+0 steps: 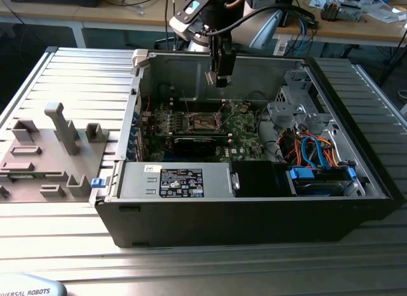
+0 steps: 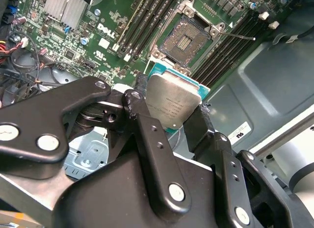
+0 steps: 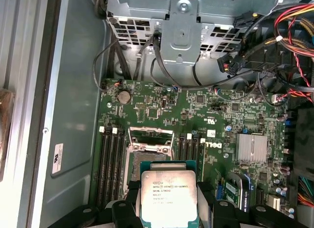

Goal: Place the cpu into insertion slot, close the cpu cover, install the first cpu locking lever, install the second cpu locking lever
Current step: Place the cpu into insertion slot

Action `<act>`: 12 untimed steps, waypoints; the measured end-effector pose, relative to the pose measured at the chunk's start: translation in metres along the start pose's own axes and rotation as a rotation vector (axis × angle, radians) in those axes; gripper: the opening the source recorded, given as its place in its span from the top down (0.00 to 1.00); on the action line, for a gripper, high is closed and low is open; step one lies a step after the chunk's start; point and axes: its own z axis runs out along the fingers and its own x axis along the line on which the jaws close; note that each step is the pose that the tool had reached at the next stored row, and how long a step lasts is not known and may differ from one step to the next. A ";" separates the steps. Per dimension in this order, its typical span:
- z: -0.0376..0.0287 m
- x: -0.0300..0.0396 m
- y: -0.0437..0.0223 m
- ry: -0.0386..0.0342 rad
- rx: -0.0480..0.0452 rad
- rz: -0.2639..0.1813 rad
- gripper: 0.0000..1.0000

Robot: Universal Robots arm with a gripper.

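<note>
Pincer (image 1: 220, 81) grips cpu (image 3: 168, 196); slot (image 2: 185, 39) lies at seven o'clock in the exterior view. A tilted landing could bend pins.

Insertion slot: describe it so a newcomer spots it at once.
Inside the open computer case lies the green motherboard, the cpu held above it. On it, between two banks of long black memory slots, sits the insertion slot: a dark square recess with a metal rim, unlike those narrow strips.

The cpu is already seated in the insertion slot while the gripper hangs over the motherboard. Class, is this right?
No. The cpu is not seated: it is clamped in the gripper, over the empty insertion slot, as the second wrist view shows.
</note>
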 end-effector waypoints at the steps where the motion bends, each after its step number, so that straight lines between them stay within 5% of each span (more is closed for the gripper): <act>1: 0.0000 0.0000 0.0000 0.0000 0.0000 0.001 0.46; 12: 0.0001 0.0000 0.0000 -0.0007 -0.0001 0.010 0.46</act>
